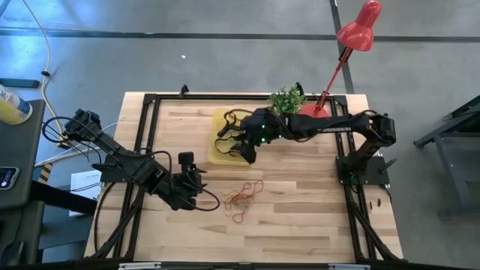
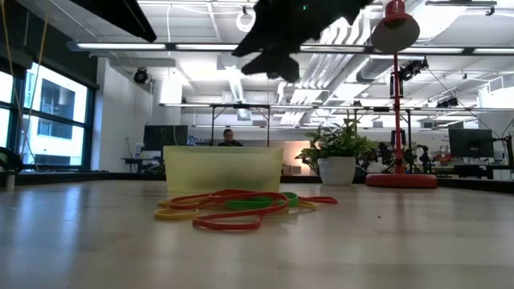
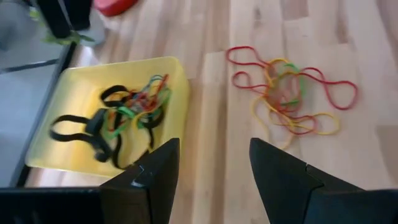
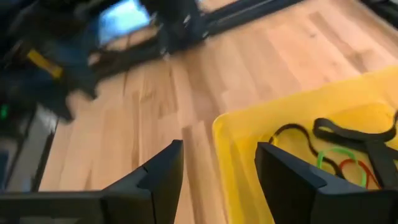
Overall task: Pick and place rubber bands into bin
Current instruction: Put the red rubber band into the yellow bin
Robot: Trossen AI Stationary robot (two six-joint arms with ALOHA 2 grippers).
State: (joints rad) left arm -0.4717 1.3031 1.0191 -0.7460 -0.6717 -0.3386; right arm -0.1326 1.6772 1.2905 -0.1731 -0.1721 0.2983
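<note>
- Nearest the front edge, a tangle of loose rubber bands, red, yellow, orange and green, lies on the table, not yet collected.
- Just left of it, the left gripper waits with fingers apart, empty.
- Farther back, the bin already holds several bands, mostly black.
- Over its near edge hangs the right gripper, fingers apart and empty; roughly half the job looks done.

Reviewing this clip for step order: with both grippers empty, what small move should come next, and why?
Probably the right gripper, open and empty over the near edge of the yellow bin, should swing toward the loose rubber bands on the wood and lower over them. Several bands already lie in the bin, but a tangled pile remains outside. The left gripper, also open, waits beside that pile.
</note>
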